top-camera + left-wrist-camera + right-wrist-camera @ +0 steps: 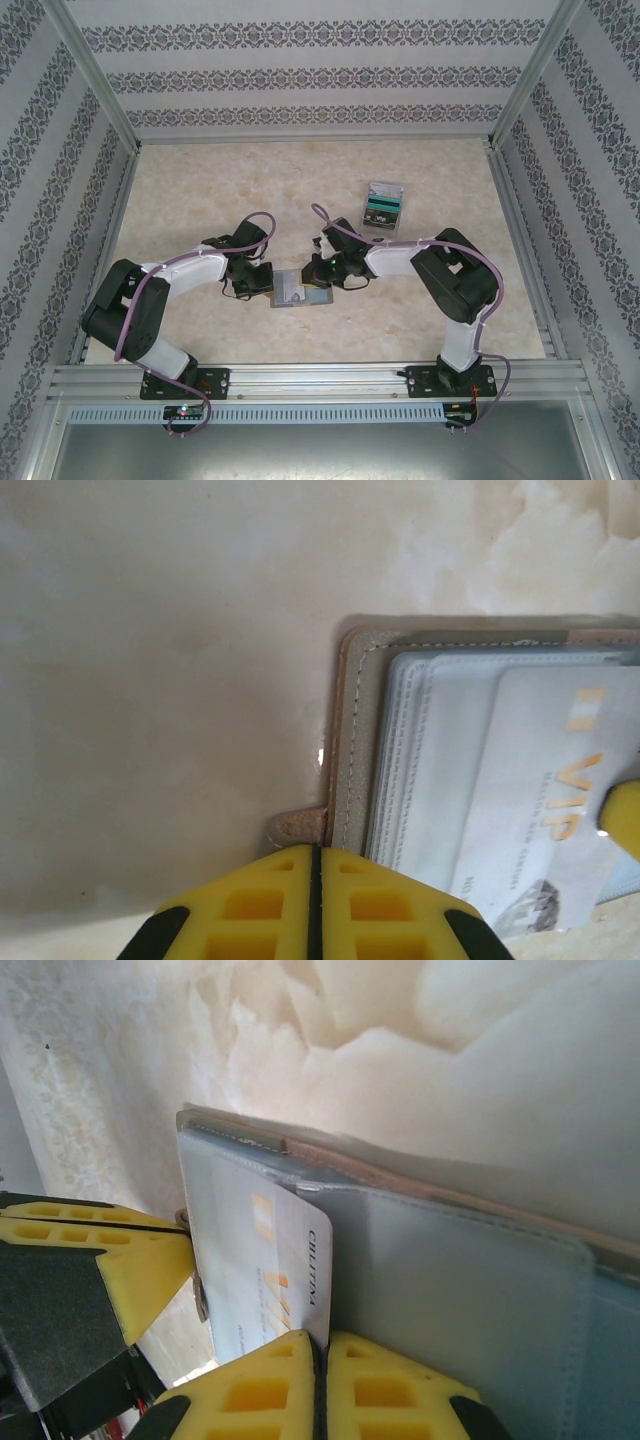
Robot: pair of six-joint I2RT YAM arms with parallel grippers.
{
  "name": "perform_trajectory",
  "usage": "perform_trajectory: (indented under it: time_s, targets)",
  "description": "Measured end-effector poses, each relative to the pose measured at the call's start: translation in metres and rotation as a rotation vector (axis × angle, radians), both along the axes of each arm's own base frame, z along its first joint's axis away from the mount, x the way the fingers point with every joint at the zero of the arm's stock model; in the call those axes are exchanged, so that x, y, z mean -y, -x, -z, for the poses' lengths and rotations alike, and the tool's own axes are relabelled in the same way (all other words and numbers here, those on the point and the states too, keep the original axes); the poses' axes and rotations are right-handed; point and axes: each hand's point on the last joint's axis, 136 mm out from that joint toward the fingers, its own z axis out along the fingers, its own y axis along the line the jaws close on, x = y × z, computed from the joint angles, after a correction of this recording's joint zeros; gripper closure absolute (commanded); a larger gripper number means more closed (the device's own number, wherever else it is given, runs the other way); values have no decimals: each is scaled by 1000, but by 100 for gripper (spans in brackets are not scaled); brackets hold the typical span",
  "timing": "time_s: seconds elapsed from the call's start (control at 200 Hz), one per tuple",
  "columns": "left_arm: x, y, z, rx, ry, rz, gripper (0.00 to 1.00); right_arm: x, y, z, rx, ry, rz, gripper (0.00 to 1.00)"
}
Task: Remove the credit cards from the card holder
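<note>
Card holder (pixel 300 290) lies open on the desk (pixel 200 190), near centre. Left end effector (pixel 315 852) is fully closed, its tips at the side tab (pixel 295 828). Right end effector (pixel 322 1340) is pinched closed on a card (pixel 260 1260) edge. Risk: that thin grip slips, or the holder drags along.

Left wrist view: card holder (pixel 352 780) cut off by the frame edge; side tab (pixel 297 827) partly hidden behind left claw (pixel 315 858); card (pixel 540 810) small print blurred. Right wrist view: card edge lost at right claw (pixel 320 1345) seam; pinch undeterminable.
</note>
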Motion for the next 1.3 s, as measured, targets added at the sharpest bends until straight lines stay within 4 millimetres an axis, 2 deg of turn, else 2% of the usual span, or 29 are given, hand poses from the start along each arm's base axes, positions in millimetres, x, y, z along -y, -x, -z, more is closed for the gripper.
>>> perform_trajectory:
  time_s: [0.3,0.744,1.149,1.299]
  targets:
    - [0,0,0,1,-1,4,100,27,-2,0,-4,20,18,98]
    - [1,-2,0,-1,-2,7,100,47,-4,-6,5,34,32,98]
    - [2,-5,-2,5,-2,10,99,64,-8,-27,36,51,58,98]
    - [4,-14,-11,34,-4,16,92,76,-17,-48,72,77,67,98]
